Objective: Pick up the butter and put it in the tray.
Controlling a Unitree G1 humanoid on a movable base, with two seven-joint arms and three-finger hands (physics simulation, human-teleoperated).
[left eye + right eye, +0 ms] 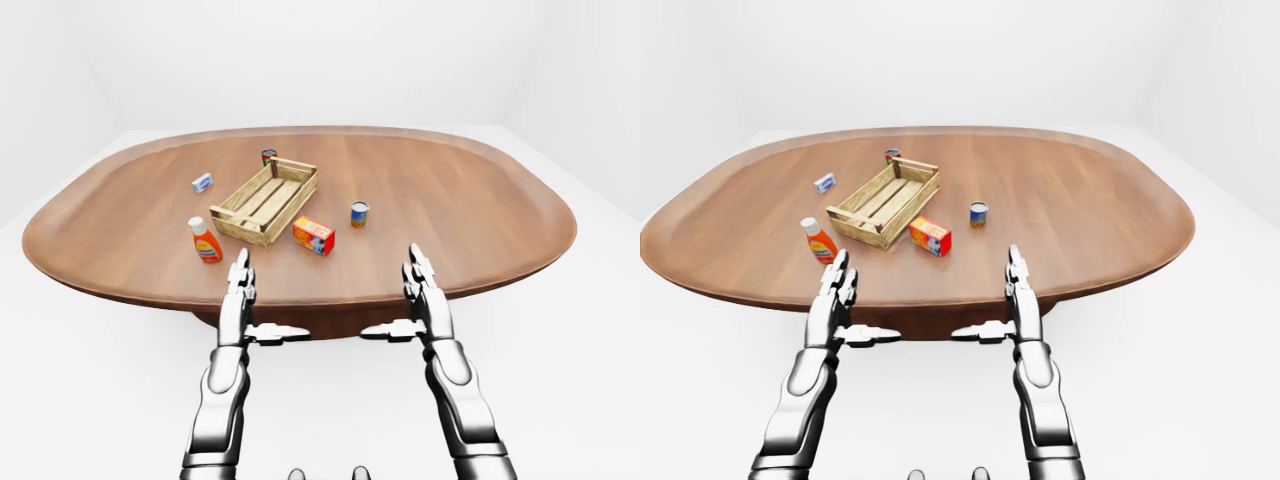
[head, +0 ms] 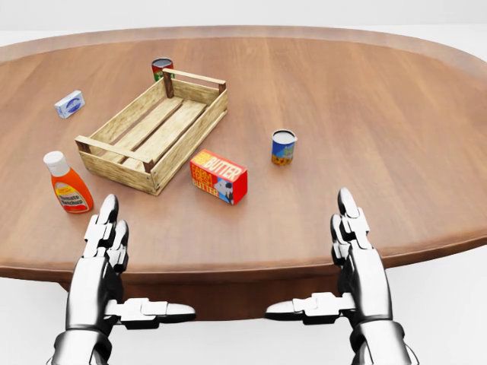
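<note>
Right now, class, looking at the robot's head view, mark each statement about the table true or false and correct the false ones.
1. The red and orange butter box lies inside the slatted wooden tray. False: it lies on the table beside the tray.
2. Both hands are open and empty. True: left hand, right hand.
3. The orange sauce bottle with a white cap stands upright. True.
4. The blue-labelled tin can touches the butter box. False: they stand apart.

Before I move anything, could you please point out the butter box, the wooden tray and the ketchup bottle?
butter box (image 2: 219, 176), head view, printed side face
wooden tray (image 2: 191, 137), head view, right side wall
ketchup bottle (image 2: 70, 191), head view, label
</note>
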